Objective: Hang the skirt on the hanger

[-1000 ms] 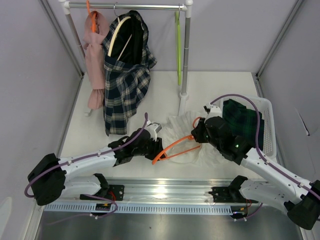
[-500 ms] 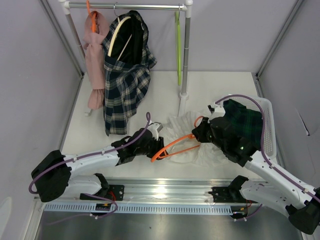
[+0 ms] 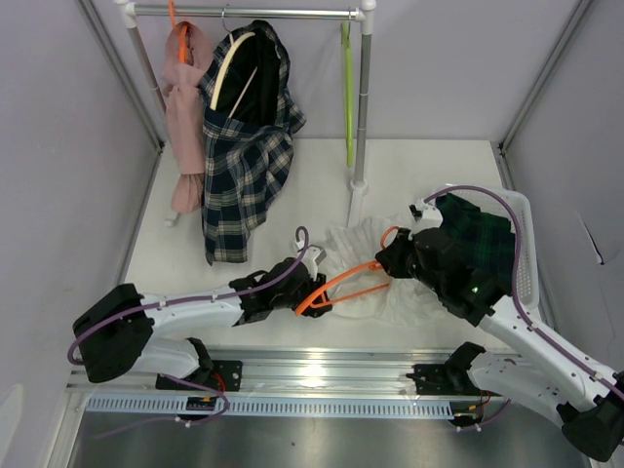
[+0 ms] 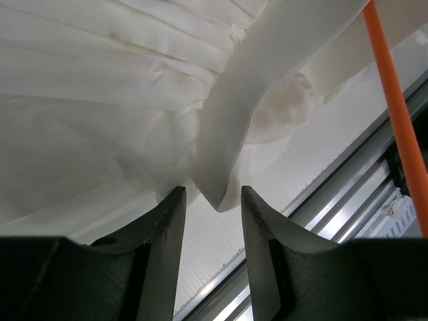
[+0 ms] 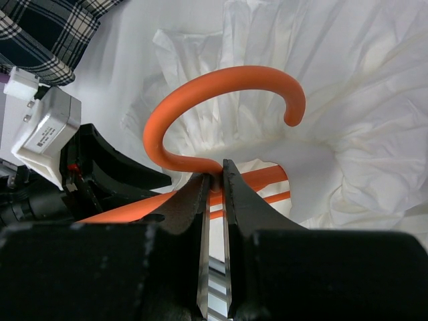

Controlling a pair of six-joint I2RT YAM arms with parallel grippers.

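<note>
Skirt [image 3: 480, 237] in basket [image 3: 525, 253]; right claw [image 5: 214, 179] clamped on orange hanger [image 5: 221, 79], left claw [image 4: 210, 195] apart.

Top view, right of frame: the right arm [image 3: 444, 271] covers the near part of the skirt [image 3: 485, 232]. Upper centre: the hanger [image 3: 347, 97] hangs edge-on, outline unreadable. Left wrist view: the top and left edges cut off the white garment [image 4: 100, 87].

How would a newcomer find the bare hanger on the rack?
Find the clothes rail at the back. At its right end, beside the post, hangs the hanger: slim, lime green and bare, unlike the orange hanger and cream hanger, which carry clothes.
</note>
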